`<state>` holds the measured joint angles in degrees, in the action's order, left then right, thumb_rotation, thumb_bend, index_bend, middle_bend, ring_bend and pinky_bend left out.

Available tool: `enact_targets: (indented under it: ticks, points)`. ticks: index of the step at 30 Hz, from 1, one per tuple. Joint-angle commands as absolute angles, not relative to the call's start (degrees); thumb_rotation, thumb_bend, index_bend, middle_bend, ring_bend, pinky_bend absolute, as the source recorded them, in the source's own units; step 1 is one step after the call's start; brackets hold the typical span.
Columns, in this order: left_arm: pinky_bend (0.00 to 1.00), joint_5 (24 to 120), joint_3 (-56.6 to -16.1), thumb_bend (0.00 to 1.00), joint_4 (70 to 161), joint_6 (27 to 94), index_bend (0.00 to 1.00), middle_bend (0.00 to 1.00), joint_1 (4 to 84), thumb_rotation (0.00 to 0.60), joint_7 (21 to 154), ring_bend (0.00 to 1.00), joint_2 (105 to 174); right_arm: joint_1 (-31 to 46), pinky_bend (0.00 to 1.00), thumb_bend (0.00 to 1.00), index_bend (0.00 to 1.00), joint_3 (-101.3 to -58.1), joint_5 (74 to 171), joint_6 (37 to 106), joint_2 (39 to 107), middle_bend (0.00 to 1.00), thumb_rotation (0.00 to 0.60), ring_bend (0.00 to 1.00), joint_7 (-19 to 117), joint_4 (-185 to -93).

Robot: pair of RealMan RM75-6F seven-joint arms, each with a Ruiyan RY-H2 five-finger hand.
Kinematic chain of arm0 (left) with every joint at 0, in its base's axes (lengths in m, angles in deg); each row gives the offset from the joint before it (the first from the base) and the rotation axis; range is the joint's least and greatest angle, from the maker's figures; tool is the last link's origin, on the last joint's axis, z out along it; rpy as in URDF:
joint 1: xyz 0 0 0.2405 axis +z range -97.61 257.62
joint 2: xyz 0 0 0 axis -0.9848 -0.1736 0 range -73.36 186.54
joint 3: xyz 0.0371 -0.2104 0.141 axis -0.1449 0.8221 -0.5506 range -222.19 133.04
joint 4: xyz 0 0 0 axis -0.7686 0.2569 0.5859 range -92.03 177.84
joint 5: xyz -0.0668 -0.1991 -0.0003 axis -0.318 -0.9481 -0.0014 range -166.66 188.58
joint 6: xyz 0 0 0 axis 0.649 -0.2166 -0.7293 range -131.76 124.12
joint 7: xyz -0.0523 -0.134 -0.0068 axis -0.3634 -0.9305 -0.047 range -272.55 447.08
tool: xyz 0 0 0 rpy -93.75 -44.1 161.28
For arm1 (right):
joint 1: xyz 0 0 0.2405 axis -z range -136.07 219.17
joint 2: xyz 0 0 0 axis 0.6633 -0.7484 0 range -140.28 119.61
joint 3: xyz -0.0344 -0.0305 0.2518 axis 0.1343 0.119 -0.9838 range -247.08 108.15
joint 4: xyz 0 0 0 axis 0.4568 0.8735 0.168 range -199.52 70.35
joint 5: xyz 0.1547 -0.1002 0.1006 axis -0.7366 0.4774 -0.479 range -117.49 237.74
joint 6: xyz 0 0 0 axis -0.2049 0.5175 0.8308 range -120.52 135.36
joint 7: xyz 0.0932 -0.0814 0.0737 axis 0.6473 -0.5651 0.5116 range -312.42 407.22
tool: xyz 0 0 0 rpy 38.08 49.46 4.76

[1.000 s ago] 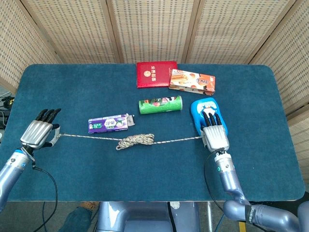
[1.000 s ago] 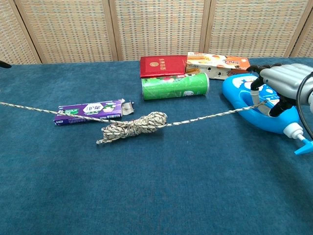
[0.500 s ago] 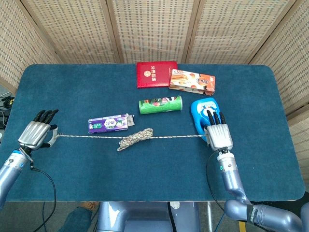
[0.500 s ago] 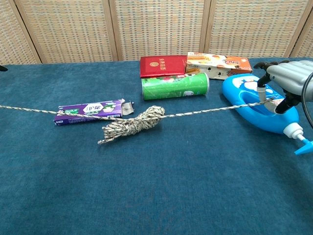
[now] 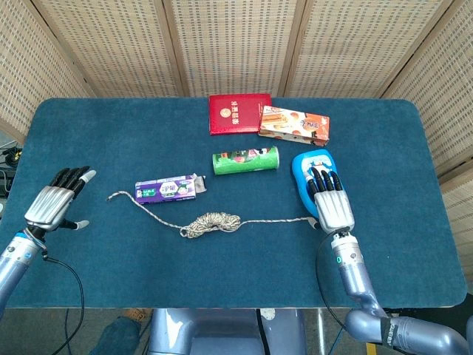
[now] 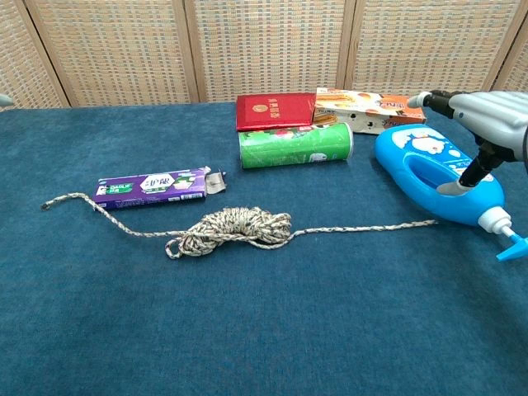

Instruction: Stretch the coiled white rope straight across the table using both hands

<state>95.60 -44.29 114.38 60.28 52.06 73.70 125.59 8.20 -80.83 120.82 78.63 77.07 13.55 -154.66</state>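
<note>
The white rope [image 5: 211,221] [image 6: 235,228] lies slack on the blue table, its middle still bunched in a coil. One end curls near the purple box [image 5: 165,190] [image 6: 150,188]; the other end lies beside the blue bottle [image 5: 305,175] [image 6: 437,177]. My left hand [image 5: 55,202] is open at the table's left side, apart from the rope's end. At the right, my right hand [image 5: 329,203] [image 6: 487,124] is open too, fingers extended over the blue bottle, just past the rope's right end.
A green can [image 5: 246,160] [image 6: 295,146] lies on its side behind the coil. A red booklet [image 5: 239,113] [image 6: 275,111] and a snack box [image 5: 294,123] [image 6: 367,107] sit at the back. A cable [image 5: 72,299] hangs below my left arm.
Both hands have let go of the rope. It was taut and lifted between them; now it lies slack on the table, its left end sprung back toward the purple box.
</note>
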Motion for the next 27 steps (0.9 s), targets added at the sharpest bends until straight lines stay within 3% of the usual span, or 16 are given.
enact_targets:
  ticks: [1, 9, 14, 21, 27]
  points:
    - [0.0, 96.4, -43.6, 0.0, 116.7, 63.9, 0.0, 0.0, 53.8, 0.6, 71.6, 0.0, 123.5, 9.7, 0.0, 0.03, 0.0, -80.4, 123.8, 80.8, 75.0, 0.0, 0.6, 0.0, 15.9, -157.6]
    - [0.0, 95.6, -41.9, 0.0, 125.5, 75.0, 0.0, 0.0, 59.8, 0.6, 71.6, 0.0, 119.4, 14.3, 0.0, 0.0, 0.0, -76.9, 133.4, 86.3, 69.6, 0.0, 0.6, 0.0, 23.2, -161.6]
    - [0.0, 94.8, -43.4, 0.0, 132.9, 82.7, 0.0, 0.0, 66.4, 0.6, 76.7, 0.0, 118.6, 18.9, 0.0, 0.0, 0.0, -73.2, 140.2, 91.3, 66.2, 0.0, 0.6, 0.0, 29.4, -162.4]
    - [0.0, 95.6, -45.3, 0.0, 139.5, 87.5, 0.0, 0.0, 71.5, 0.6, 79.6, 0.0, 120.8, 23.9, 0.0, 0.0, 0.0, -69.2, 147.2, 96.5, 64.4, 0.0, 0.6, 0.0, 35.9, -164.2]
    - [0.0, 95.8, -45.4, 0.0, 143.0, 90.5, 0.0, 0.0, 74.0, 0.6, 87.9, 0.0, 123.4, 26.2, 0.0, 0.0, 0.0, -67.6, 149.6, 97.7, 65.9, 0.0, 0.6, 0.0, 28.8, -163.7]
